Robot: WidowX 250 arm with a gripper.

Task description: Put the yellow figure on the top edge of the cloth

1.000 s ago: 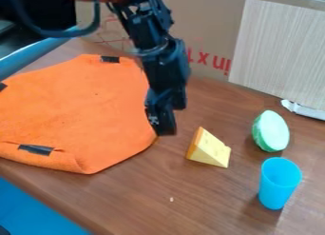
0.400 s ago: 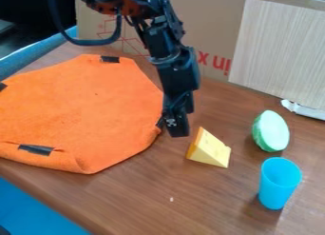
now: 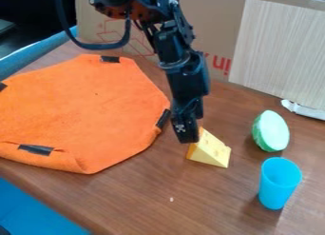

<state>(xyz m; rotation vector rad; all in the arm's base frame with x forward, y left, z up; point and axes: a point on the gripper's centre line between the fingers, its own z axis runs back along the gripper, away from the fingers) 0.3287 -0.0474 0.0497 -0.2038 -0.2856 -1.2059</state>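
Yellow toy cheese wedge (image 3: 211,151) on wooden table (image 3: 133,200), between orange cloth (image 3: 82,110) and blue cup (image 3: 278,184), near the gripper (image 3: 186,140). Cannot tell if gripper fingers are spread or pressed together. Probably light, firm, smooth; best pinched low across flat sides.

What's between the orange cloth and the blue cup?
The yellow wedge, in the camera view. It stands on the wooden table, with bare wood between it and the blue cup.

The yellow cheese wedge (image 3: 213,152) lies on the table (image 3: 139,200) near the spread orange cloth (image 3: 82,105).
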